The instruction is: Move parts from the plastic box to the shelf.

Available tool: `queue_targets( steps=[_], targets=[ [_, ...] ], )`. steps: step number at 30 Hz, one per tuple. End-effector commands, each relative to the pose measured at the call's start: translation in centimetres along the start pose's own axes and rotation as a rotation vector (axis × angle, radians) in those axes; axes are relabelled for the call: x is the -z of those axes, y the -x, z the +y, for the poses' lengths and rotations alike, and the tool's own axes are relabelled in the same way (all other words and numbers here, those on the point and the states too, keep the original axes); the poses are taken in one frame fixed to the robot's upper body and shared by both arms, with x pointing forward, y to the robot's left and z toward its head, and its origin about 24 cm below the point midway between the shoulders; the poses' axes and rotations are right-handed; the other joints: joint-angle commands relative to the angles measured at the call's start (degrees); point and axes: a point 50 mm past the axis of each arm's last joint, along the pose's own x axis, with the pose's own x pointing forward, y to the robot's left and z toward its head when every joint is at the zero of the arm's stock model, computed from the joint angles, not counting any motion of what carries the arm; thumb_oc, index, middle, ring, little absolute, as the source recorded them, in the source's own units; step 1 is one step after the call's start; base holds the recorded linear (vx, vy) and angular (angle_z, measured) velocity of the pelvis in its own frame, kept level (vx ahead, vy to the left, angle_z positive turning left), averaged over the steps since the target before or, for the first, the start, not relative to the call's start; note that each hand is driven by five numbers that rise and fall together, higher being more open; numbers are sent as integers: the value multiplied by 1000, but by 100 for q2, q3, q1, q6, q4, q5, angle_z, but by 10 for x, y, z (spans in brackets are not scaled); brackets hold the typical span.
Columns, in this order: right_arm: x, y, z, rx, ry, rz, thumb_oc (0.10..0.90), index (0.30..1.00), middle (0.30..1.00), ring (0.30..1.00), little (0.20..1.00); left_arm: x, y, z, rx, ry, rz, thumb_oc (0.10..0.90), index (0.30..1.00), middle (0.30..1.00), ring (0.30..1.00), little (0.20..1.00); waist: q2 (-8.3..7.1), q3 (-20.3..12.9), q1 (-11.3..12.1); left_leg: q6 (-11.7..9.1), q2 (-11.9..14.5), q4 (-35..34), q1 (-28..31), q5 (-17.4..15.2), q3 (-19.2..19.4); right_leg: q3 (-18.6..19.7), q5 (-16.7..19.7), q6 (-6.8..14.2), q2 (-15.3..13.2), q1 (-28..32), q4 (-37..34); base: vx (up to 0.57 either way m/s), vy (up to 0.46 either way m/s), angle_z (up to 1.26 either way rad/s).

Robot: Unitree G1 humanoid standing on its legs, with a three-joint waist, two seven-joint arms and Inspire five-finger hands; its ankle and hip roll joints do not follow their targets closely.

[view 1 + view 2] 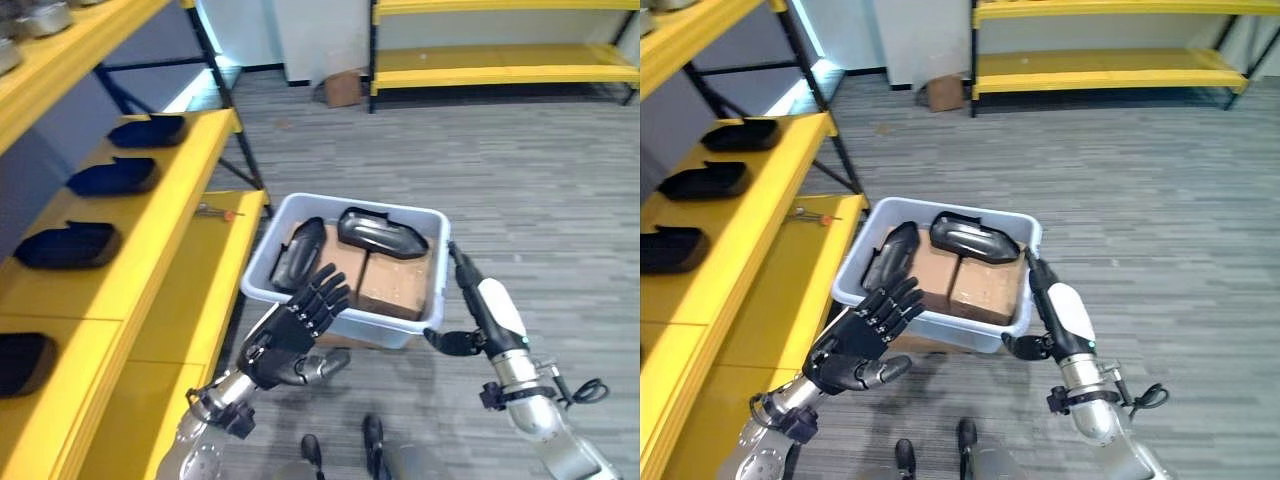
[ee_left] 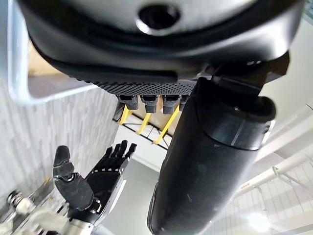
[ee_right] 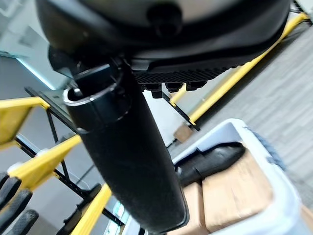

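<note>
With both the left hand (image 1: 295, 335) and the right hand (image 1: 487, 310) held flat-fingered and empty beside the plastic box (image 1: 345, 268), the nearer part (image 1: 298, 252), lying inside at 9 o'clock of the other part (image 1: 382, 232), is probably best approached from above and clasped across its narrow width.

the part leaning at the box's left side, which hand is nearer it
Left. The left hand hovers open just in front of that part, at the box front rim. The right hand is by the box's right wall.
</note>
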Motion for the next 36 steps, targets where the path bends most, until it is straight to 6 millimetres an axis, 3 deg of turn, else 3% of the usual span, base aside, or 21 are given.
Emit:
queue_targets(
  steps=[1, 8, 14, 19, 22, 25, 26, 28, 29, 31, 36],
  targets=[
    [-41, -32, -19, 83, -76, -223, 900, 1000, 1000, 1000, 1000, -26, -8, -7, 109, -98, -120, 900, 1000, 1000, 1000, 1000, -56, -142, 298, -196, -80, -466, 201, 289, -267, 29, 646, 443, -88, 1069, -1690, 110, 74, 2],
    [-50, -38, -10, -4, -42, -263, 900, 1000, 1000, 1000, 1000, -31, -17, -2, 128, -132, -102, 900, 1000, 1000, 1000, 1000, -27, -200, 331, -62, -131, -296, 305, 99, -65, -256, 518, 479, -293, 1136, -1479, 179, 183, -11],
    [-53, -44, -8, -35, -84, -238, 900, 1000, 1000, 1000, 1000, -25, -11, -2, 114, -105, -60, 900, 1000, 1000, 1000, 1000, -52, -285, 478, 121, -273, -472, 596, -34, -50, -447, 409, 550, -375, 1146, -1226, 162, 175, -2],
    [-49, -51, -4, -48, -185, -177, 900, 1000, 1000, 1000, 1000, -24, -6, 0, 132, -108, -26, 900, 1000, 1000, 1000, 1000, -117, -231, 626, 390, -459, -435, 587, -141, -107, -550, 247, 573, -279, 874, -253, 102, 172, 18],
    [-47, -58, 4, -91, -306, -151, 900, 1000, 1000, 1000, 1000, -23, -10, -1, 156, -97, -17, 900, 1000, 1000, 1000, 1000, -141, -69, 734, 583, -584, -248, 490, -215, -218, -583, 500, 731, -276, 266, 1106, 36, 173, 8],
    [-45, -65, 12, -88, -345, -130, 900, 1000, 1000, 1000, 1000, -21, -14, -2, 153, -82, -8, 900, 1000, 1000, 1000, 1000, -160, 79, 865, 651, -629, -157, 508, -267, -287, -609, 771, 885, -443, -85, 1736, 66, 102, 8],
    [-44, -67, 12, -82, -342, -122, 900, 1000, 1000, 1000, 1000, -21, -15, -3, 152, -79, -7, 900, 1000, 1000, 1000, 1000, -161, 98, 881, 647, -629, -154, 517, -271, -291, -603, 795, 888, -464, -96, 1724, 78, -67, -5],
    [-48, -87, 9, -50, -342, -132, 900, 1000, 1000, 1000, 1000, -26, -24, -1, 156, -82, -13, 900, 1000, 1000, 1000, 1000, -212, 192, 998, 533, -542, -150, 498, -293, -274, -591, 938, 884, -727, 45, 269, 28, -189, -11],
    [-55, -95, 9, -48, -338, -149, 900, 1000, 1000, 1000, 1000, -28, -28, 0, 162, -94, -20, 900, 1000, 1000, 1000, 1000, -246, 263, 997, 502, -481, -188, 545, -324, -274, -541, 1322, 960, -868, -9, -219, -15, -153, -12],
    [-64, -102, 12, -69, -350, -161, 900, 1000, 1000, 1000, 1000, -27, -33, -2, 167, -99, -34, 900, 1000, 1000, 1000, 1000, -271, 310, 1021, 442, -327, -307, 657, -321, -214, -560, 1433, 1045, -941, 32, -708, 57, -155, -9],
    [-68, -104, 15, -128, -325, -162, 900, 1000, 1000, 1000, 1000, -25, -41, -7, 167, -90, -53, 900, 1000, 1000, 1000, 1000, -278, 205, 1131, 302, -210, -408, 578, -152, -222, -799, 1119, 985, -863, 446, -1159, 79, -98, 16]
  ],
)
